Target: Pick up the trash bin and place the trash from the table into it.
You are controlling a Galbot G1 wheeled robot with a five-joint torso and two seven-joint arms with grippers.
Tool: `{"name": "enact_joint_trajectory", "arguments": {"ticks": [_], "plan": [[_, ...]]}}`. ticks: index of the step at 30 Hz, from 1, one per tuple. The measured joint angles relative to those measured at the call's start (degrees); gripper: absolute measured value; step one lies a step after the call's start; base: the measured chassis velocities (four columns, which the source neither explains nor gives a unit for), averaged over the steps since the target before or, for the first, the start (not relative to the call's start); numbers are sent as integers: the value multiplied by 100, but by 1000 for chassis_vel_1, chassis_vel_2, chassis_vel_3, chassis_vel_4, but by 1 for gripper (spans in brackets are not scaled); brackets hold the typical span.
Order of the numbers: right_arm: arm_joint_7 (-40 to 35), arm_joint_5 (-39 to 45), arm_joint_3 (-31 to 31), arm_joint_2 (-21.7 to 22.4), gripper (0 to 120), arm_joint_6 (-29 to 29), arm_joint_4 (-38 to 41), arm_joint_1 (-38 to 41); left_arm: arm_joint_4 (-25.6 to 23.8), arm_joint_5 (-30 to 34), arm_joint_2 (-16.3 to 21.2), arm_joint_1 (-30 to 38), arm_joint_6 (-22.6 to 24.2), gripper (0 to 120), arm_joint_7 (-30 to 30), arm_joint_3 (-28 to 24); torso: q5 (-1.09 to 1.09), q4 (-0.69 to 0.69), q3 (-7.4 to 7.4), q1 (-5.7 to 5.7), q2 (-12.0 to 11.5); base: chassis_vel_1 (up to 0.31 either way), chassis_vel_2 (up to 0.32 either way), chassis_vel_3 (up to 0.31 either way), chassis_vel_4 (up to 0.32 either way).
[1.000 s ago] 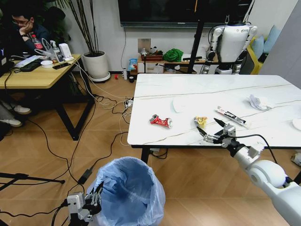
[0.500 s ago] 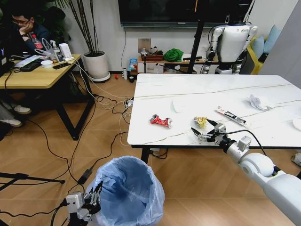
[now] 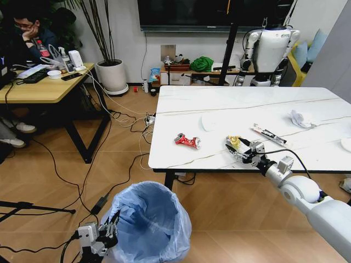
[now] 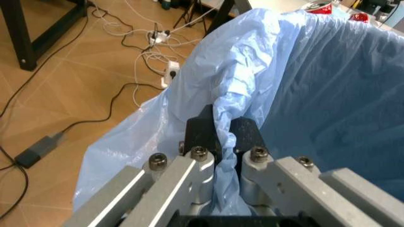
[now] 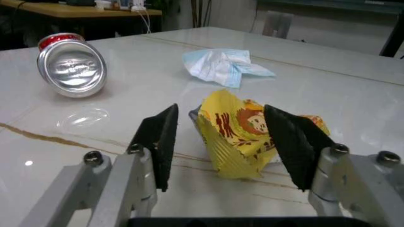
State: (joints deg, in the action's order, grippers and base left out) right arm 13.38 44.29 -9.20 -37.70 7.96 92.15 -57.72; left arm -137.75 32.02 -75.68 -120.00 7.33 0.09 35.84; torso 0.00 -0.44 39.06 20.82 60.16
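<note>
The trash bin (image 3: 148, 222), lined with a light-blue bag, stands on the floor in front of the table (image 3: 181, 104). My left gripper (image 3: 107, 233) is shut on its bag rim (image 4: 221, 101). On the table near the front edge lies a crumpled yellow wrapper (image 3: 234, 141). My right gripper (image 3: 239, 147) is open with one finger on each side of that wrapper (image 5: 243, 132), not closed on it. A crushed red can (image 3: 187, 141) lies to its left. A long thin wrapper (image 3: 269, 135) and a crumpled white tissue (image 3: 301, 118) lie to the right.
A pale crumpled piece (image 5: 224, 66) lies beyond the yellow wrapper. A white lid (image 3: 346, 143) sits at the table's right edge. Cables (image 3: 126, 118) run over the floor left of the table. A light-wood desk (image 3: 44, 87) stands at far left, another robot (image 3: 269, 49) behind the table.
My right gripper has moved left along the table's front edge and now straddles the yellow wrapper. The left gripper and the bin have stayed put.
</note>
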Motion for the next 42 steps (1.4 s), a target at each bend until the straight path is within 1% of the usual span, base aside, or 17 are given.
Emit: {"name": "enact_joint_trajectory", "arguments": {"ticks": [3, 4, 6, 10, 11, 13, 21, 23, 24, 26, 27, 28, 30, 32, 35, 37, 42], "plan": [[3, 0, 58, -9, 33, -3, -44, 25, 16, 40, 36, 17, 0, 0, -11, 22, -1, 0, 0, 0, 0, 0, 0, 0, 0], [3, 0, 58, -9, 33, -3, -44, 25, 16, 40, 36, 17, 0, 0, -11, 22, -1, 0, 0, 0, 0, 0, 0, 0, 0], [4, 0, 72, -9, 29, -3, -55, 32, 17, 57, 48, 28, 0, 0, -16, 30, -1, 0, 0, 0, 0, 0, 0, 0, 0], [5, -11, 93, 7, 11, -8, -87, 34, 34, 94, 86, 73, 1, 0, -37, 37, 0, 0, 0, 0, 0, 0, 0, 0, 0], [5, -11, 93, 7, 11, -8, -87, 34, 34, 94, 86, 73, 1, 0, -37, 37, 0, 0, 0, 0, 0, 0, 0, 0, 0], [6, -10, 88, 20, 0, -9, -93, 33, 51, 108, 108, 94, 1, 0, -41, 33, 0, 0, 0, 0, 0, 0, 0, 0, 0], [5, 35, -116, 108, 0, -9, 129, -112, 67, 128, 168, 132, 4, 0, -45, -2, 0, 0, 0, 0, 0, 0, 0, 0, 0], [6, 85, -432, 193, 0, 16, 324, -275, 67, 134, 212, 150, 11, 0, -75, -30, 2, 2, 0, 0, -1, 0, 0, 0, 0], [6, 85, -432, 193, 0, 16, 324, -275, 67, 134, 212, 150, 11, 0, -75, -30, 2, 2, 0, 0, -1, 0, 0, 0, 0], [26, 165, -933, 352, 0, 58, 645, -593, 67, 155, 264, 171, 23, 0, -96, -64, 0, 2, 0, 0, -1, 0, 0, 0, 0], [54, 260, -1370, 478, 0, 71, 909, -899, 81, 174, 306, 205, 41, 0, -108, -85, 0, 2, 0, 0, -1, 0, 0, 0, 0], [54, 260, -1370, 478, 0, 71, 909, -899, 81, 174, 306, 205, 41, 0, -108, -85, 0, 2, 0, 0, -1, 0, 0, 0, 0], [104, 394, -1904, 627, 0, 81, 1225, -1354, 92, 199, 364, 261, 78, 0, -151, -117, -5, -1, -1, -1, 0, 0, 0, 0, 0], [150, 555, -2408, 796, 0, 103, 1532, -1827, 94, 309, 471, 354, 133, 0, -216, -175, 0, -4, -1, -1, 0, 0, 0, 0, 0], [151, 631, -2558, 835, 0, 112, 1648, -1943, 106, 377, 541, 398, 145, 0, -236, -205, -2, -3, -2, -1, 0, 0, 0, 0, 0], [151, 729, -2614, 846, 0, 116, 1807, -1960, 122, 486, 638, 467, 154, 0, -252, -251, 3, 3, -1, -1, 0, 0, 0, 0, 0], [232, 770, -2568, 969, 0, 204, 2132, -1996, 170, 651, 791, 611, 184, 0, -306, -341, 0, 2, -1, -1, 0, 0, 0, 0, 0]]}}
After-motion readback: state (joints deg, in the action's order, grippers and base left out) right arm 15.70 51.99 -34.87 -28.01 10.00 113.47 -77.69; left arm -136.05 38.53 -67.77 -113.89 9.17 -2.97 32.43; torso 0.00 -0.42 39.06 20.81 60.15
